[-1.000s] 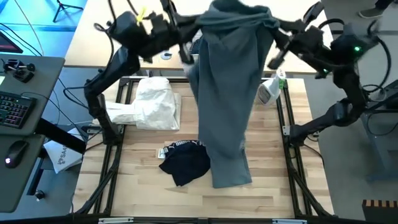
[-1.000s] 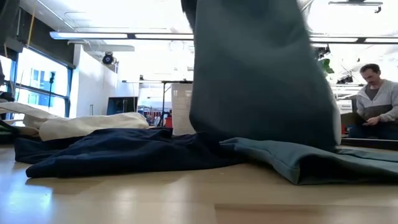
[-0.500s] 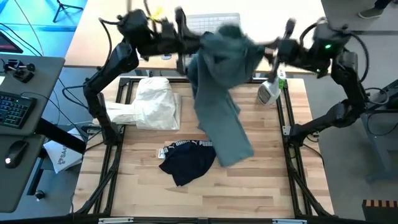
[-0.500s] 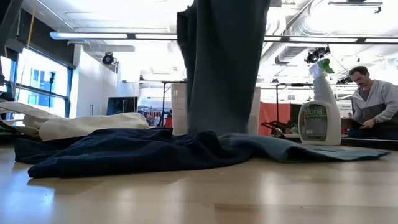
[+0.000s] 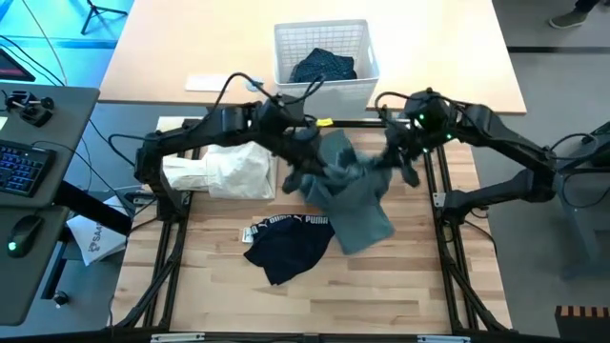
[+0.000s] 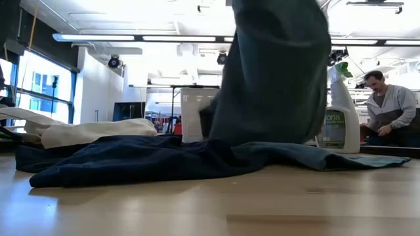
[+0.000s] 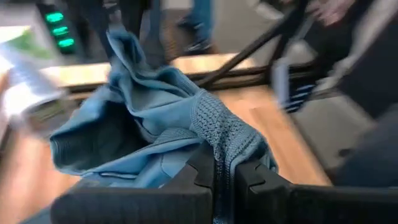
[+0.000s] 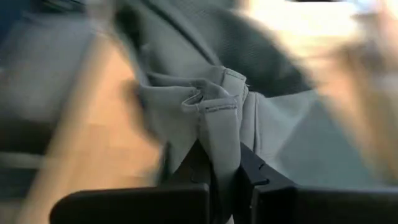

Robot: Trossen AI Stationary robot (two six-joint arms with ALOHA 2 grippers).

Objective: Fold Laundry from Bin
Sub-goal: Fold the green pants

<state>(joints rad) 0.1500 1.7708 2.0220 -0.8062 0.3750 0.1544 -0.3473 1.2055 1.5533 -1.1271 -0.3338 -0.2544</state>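
Note:
A grey-green top (image 5: 343,191) hangs between my two grippers over the middle of the table. Its lower end (image 5: 367,229) lies on the wood, also seen as cloth (image 6: 315,157) in the low view. My left gripper (image 5: 300,164) is shut on one upper corner and my right gripper (image 5: 393,162) on the other. The white bin (image 5: 324,59) stands beyond the table's far edge with a navy dotted piece (image 5: 322,67) in it. A black piece with white Puma lettering (image 5: 284,243) and a white cloth (image 5: 224,170) lie flat on the table. My left gripper pinches a ribbed knit edge (image 7: 219,134) of the top between its two fingers, several bunched layers. The fingers slant down from the table's left. The cloth hangs slack below them. My right gripper pinches a stitched hem (image 8: 219,127), folded and bunched, between its two fingers. The fingers slant down from the table's right, and the cloth droops away from them.
A spray bottle (image 6: 341,121) stands near the table's far right, close to my right arm. A dark metal frame (image 5: 448,238) runs along the table's sides. A person (image 6: 390,108) sits in the room beyond. Bare wood lies along the near edge (image 5: 315,305).
Both grippers have come down from high over the far edge toward the table's middle and have tipped forward, staying shut on the top. The top, hanging long before, has sunk; its lower part has slid back and now lies bunched on the wood.

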